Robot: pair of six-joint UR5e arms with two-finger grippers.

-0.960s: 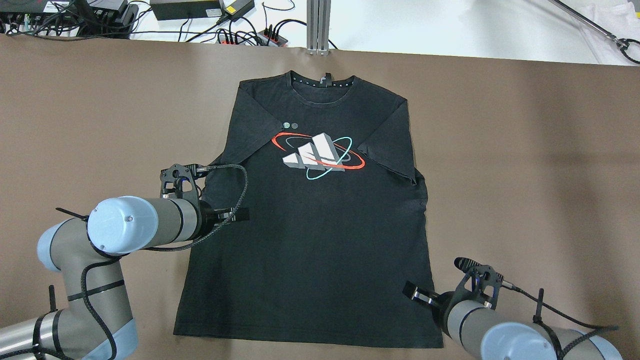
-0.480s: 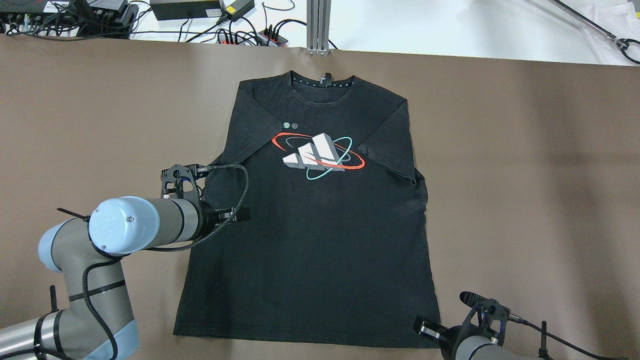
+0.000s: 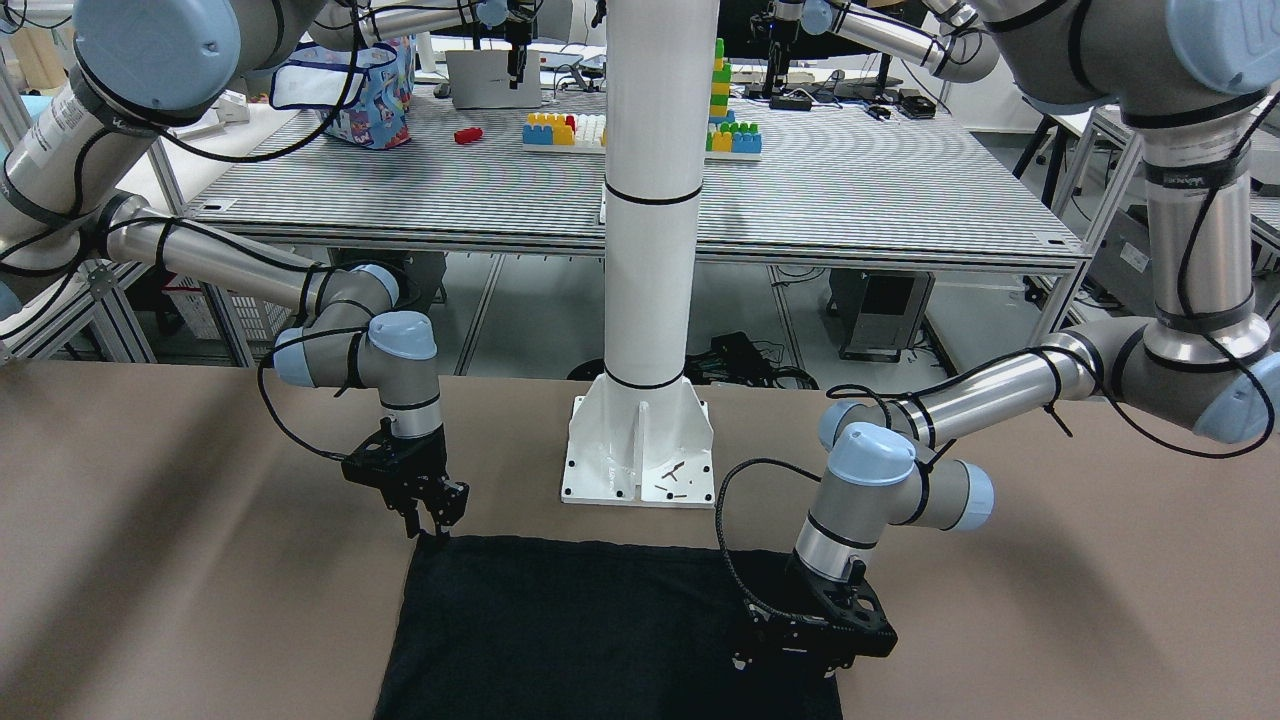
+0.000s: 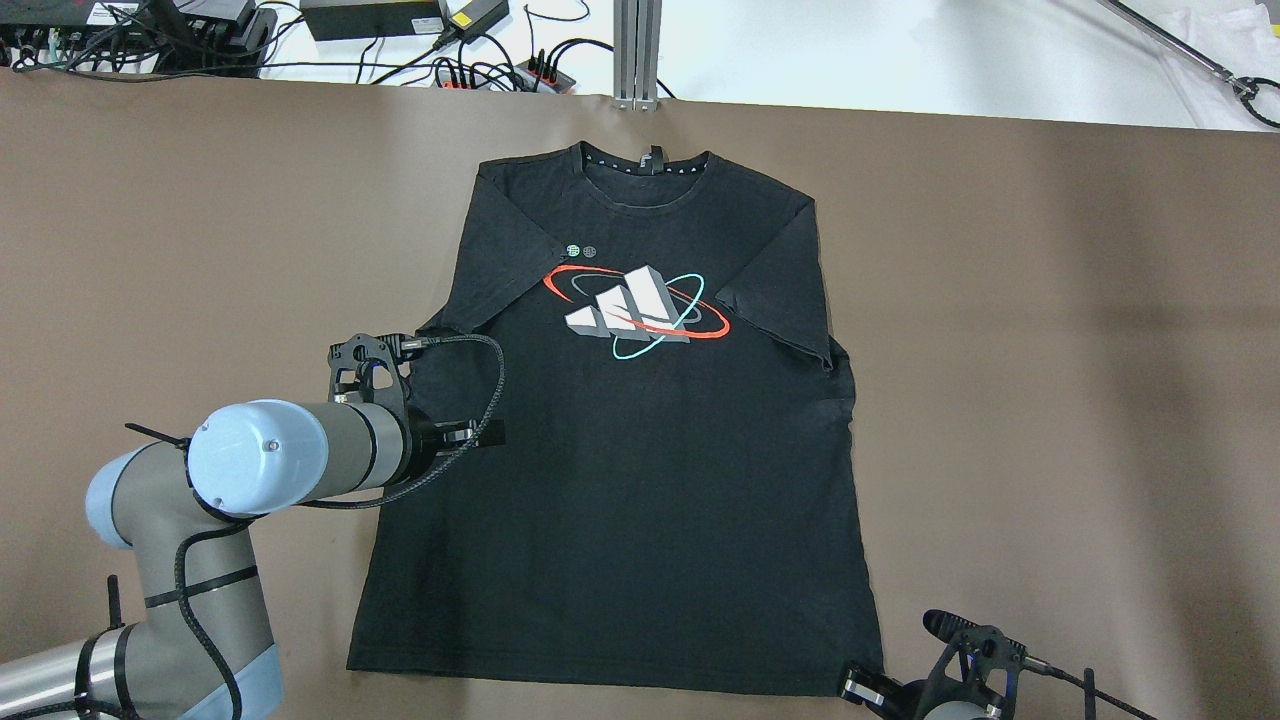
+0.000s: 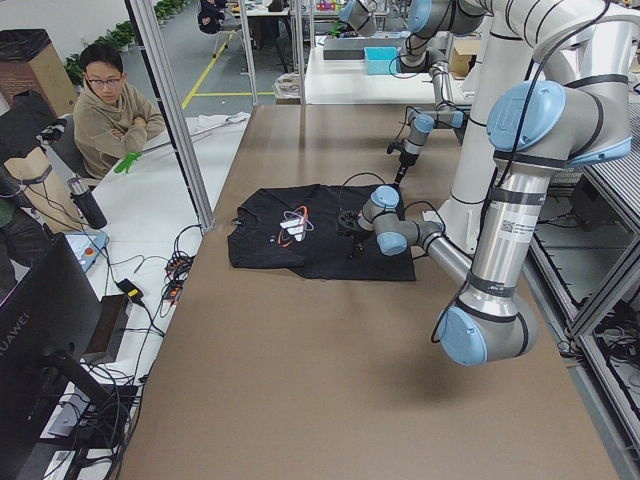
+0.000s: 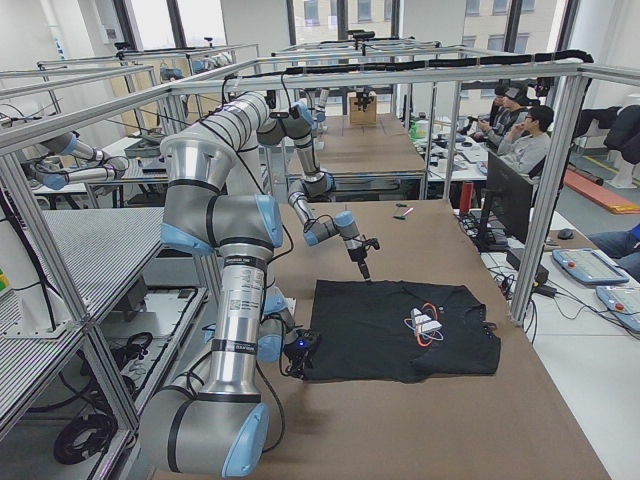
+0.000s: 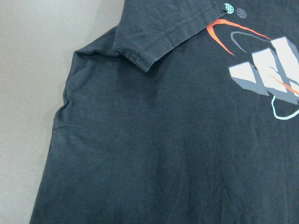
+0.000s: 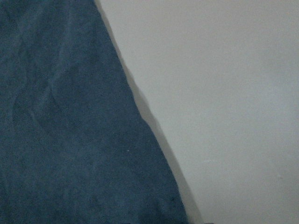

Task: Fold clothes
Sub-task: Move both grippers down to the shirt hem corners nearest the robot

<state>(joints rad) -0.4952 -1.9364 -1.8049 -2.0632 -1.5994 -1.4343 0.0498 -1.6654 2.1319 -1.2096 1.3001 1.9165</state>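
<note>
Right tool (image 3: 430, 517), jaws seemingly apart, hovers by the clothes' (image 4: 640, 480) hem corner; left tool's (image 4: 486, 432) state I cannot tell. Sleeves lie folded in; body unfolded.

Shirt (image 4: 620, 520): thin black cloth, matt, lightly creased; logo (image 4: 640, 300) print faintly cracked. Table (image 4: 1050, 350): brown, matt, smooth, possibly paper cover. Pole (image 3: 652, 250): glossy white. Arm caps (image 4: 258, 460): glossy blue plastic.

The overhead view's edge crops the right end effector (image 4: 863, 688); jaws of the left end effector (image 4: 484, 432) are hidden.
</note>
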